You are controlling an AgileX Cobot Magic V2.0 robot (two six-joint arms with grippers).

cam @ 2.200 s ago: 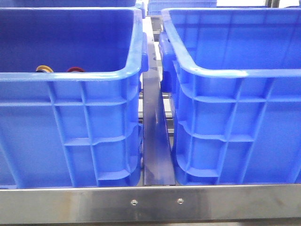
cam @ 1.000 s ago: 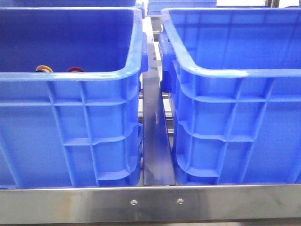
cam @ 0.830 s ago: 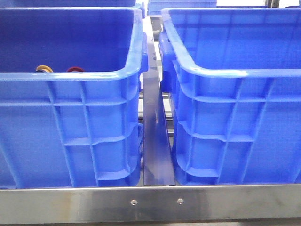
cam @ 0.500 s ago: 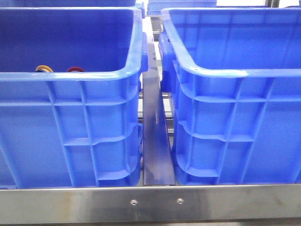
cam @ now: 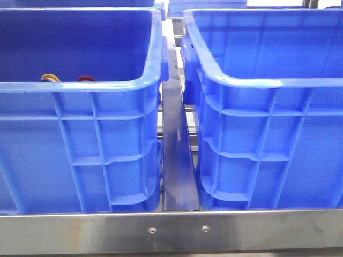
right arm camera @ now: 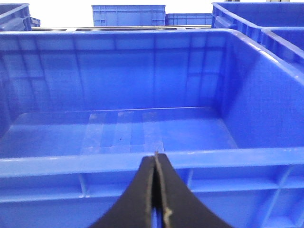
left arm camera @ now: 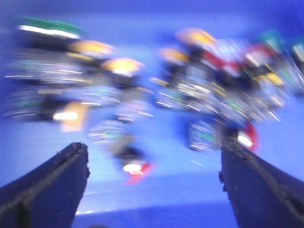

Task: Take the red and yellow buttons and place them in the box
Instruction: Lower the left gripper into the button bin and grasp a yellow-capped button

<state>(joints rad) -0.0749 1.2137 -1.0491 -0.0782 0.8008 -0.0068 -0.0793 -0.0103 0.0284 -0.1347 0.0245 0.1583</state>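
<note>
Two deep blue crates stand side by side. In the left crate [cam: 80, 85] a yellow button cap [cam: 50, 78] and a dark red button cap [cam: 86, 78] peek over the near rim. My left gripper [left arm camera: 154, 166] is open above that crate's floor, over a motion-blurred heap of parts with yellow caps [left arm camera: 122, 65] and red ones [left arm camera: 140, 172]; nothing sits between its fingers [left arm camera: 57, 185]. The right crate, the box [cam: 268, 83], shows a bare floor [right arm camera: 123, 133]. My right gripper [right arm camera: 155, 159] is shut and empty, just outside the box's near rim [right arm camera: 71, 164]. Neither gripper shows in the front view.
A dark metal rail [cam: 177, 155] runs between the two crates. A steel bar [cam: 177, 230] crosses in front of them. More blue crates [right arm camera: 128, 14] stand behind and to the side [right arm camera: 266, 19] of the box.
</note>
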